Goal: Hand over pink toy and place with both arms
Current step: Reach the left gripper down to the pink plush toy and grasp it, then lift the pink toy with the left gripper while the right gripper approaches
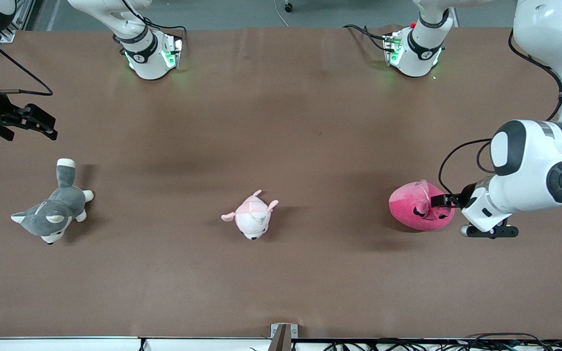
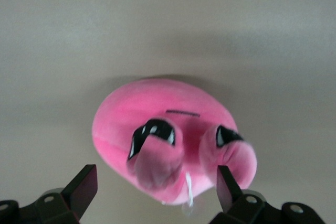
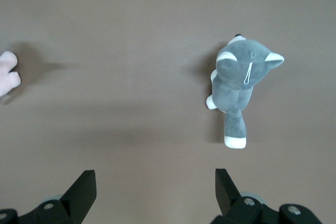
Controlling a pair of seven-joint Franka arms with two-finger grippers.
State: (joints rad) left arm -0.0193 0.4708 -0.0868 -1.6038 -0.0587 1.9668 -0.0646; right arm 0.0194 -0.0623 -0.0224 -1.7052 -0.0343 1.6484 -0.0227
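The pink toy (image 1: 413,207), a round hot-pink plush with black eyes, lies on the brown table toward the left arm's end. My left gripper (image 1: 441,206) is above the toy, open, its jaws wide without closing on it. In the left wrist view the toy (image 2: 157,119) fills the middle, with the left gripper (image 2: 157,176) spread above its near part. My right gripper (image 1: 46,125) waits open and empty above the table at the right arm's end; its fingers also show in the right wrist view (image 3: 155,179).
A grey-and-white husky plush (image 1: 52,213) lies at the right arm's end, also in the right wrist view (image 3: 240,80). A pale pink-and-white plush (image 1: 252,218) lies mid-table, its edge in the right wrist view (image 3: 7,74). The brown table (image 1: 281,122) is otherwise bare.
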